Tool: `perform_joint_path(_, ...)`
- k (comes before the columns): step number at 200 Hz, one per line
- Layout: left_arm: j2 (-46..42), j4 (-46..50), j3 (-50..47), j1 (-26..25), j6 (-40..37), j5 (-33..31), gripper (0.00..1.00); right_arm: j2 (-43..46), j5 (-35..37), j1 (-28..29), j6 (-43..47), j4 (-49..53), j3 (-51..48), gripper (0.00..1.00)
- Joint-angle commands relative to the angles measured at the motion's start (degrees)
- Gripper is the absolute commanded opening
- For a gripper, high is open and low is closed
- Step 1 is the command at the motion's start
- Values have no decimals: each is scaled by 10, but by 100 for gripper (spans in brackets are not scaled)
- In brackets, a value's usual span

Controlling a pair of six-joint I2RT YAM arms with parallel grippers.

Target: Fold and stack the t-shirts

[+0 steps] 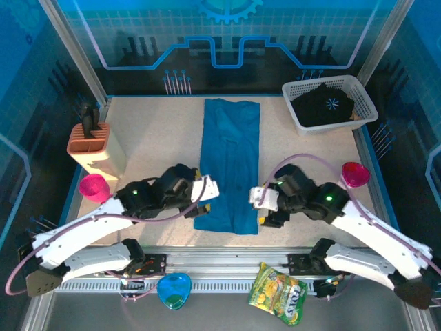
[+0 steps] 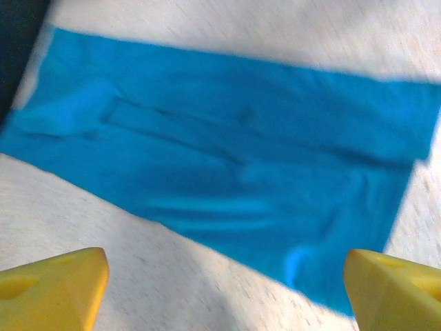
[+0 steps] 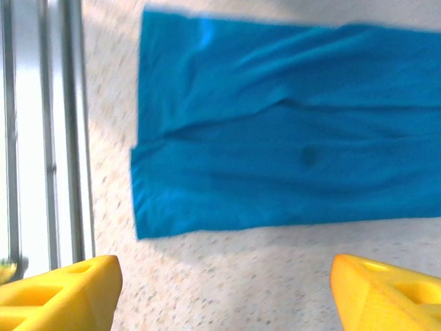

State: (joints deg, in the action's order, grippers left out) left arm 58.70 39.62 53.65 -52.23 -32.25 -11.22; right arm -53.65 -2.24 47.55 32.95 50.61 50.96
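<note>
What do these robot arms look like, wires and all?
The left arm and right arm are long white shells with black joints, each with a green light and a thin pinkish cable. The left gripper and right gripper look white from above; their fingers are chunky yellow wedges.

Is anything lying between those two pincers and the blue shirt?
Nothing visible. The left pincer and right pincer hang open at either side of the shirt, near its front end, with the left one over the cloth's edge.
</note>
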Motion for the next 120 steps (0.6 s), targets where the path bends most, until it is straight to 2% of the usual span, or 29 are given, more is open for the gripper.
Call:
perform_joint_path(1,39,108,-19,-16,-56,36,86,-47,52,52,30,57,-29,80)
perform_joint_path(32,65,87,-74,-43,-89,33,86,-113,35,101,20,16,-51,79)
perform_joint_path(51,83,66,-88,-54,-85,15,84,-143,17,112,6,-26,-63,77)
perform_joint_path(87,132,22,-104,-72,-72,19,82,-188,-1,118,-23,-105,-88,72)
perform_joint_path(106,161,5,-110,-78,-72,31,76,-210,-3,120,-35,-122,-92,69)
perform_joint_path(120,179,-7,-115,-79,-75,38,66,-222,-2,121,-42,-125,-93,67)
